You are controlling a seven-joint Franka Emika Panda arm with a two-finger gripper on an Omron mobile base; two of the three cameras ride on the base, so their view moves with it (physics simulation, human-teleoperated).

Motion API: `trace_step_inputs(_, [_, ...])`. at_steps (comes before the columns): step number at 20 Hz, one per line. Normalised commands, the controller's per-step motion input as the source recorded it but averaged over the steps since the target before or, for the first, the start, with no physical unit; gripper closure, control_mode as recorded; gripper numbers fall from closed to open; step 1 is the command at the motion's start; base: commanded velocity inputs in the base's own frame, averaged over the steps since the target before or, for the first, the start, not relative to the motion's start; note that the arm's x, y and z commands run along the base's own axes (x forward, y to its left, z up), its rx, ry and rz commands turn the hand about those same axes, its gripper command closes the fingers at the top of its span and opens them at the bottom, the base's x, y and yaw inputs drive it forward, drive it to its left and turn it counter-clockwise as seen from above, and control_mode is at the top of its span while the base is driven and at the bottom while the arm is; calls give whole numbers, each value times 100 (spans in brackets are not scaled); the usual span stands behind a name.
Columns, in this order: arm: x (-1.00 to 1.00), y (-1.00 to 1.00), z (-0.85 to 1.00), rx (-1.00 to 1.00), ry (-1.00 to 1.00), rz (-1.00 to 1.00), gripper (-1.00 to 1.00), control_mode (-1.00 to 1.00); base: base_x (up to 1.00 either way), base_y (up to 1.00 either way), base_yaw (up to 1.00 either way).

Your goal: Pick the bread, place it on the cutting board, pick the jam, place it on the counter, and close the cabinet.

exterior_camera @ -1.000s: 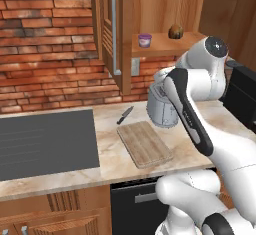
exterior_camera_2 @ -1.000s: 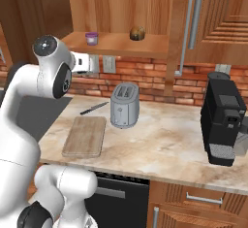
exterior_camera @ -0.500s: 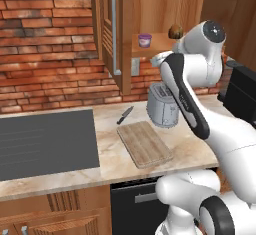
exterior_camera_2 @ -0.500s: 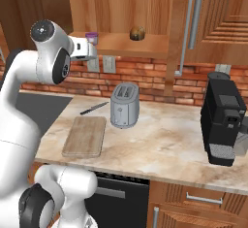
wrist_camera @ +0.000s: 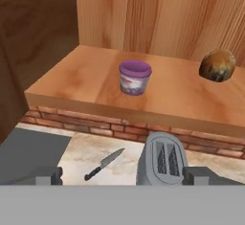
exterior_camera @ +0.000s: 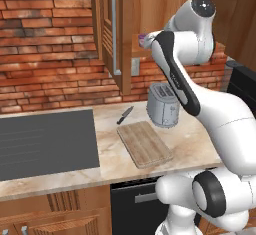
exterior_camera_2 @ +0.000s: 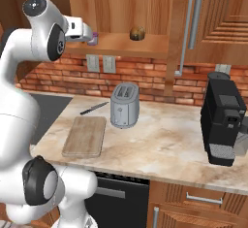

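The purple jam (wrist_camera: 134, 77) stands on the open cabinet's shelf (wrist_camera: 72, 83), with the brown bread (wrist_camera: 217, 65) to its right on the same shelf. My gripper (wrist_camera: 125, 176) is open, level with the shelf front and short of the jam, holding nothing. From the right base view the gripper (exterior_camera_2: 88, 31) sits just in front of the jam (exterior_camera_2: 93, 40), and the bread (exterior_camera_2: 137, 33) lies further right. The light-wood cutting board (exterior_camera_2: 85, 136) lies bare on the counter (exterior_camera_2: 164, 139). The cabinet (exterior_camera_2: 213, 8) doors stand open.
A grey toaster (exterior_camera_2: 124, 105) stands right of the board, with a black knife (exterior_camera_2: 94, 108) behind the board. The dark cooktop (exterior_camera: 45, 144) is on the left and a black coffee machine (exterior_camera_2: 223, 118) on the right. An open door's handle (exterior_camera: 116, 33) hangs left of the shelf.
The arm has risen and the hand has swung up toward the shelf, close to the jam. Bread, jam and board have not moved.
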Motion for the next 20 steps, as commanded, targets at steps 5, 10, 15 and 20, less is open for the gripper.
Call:
trace_step_inputs(5, [21,6,12,0,0,0,-100,-100,0,0,0])
trace_step_inputs(10, [21,1,1,0,0,0,-100,-100,0,0,0])
trace_step_inputs(15, [18,0,0,0,0,0,-100,-100,0,0,0])
trace_step_inputs(20, [21,0,-7,0,0,0,-100,-100,0,0,0])
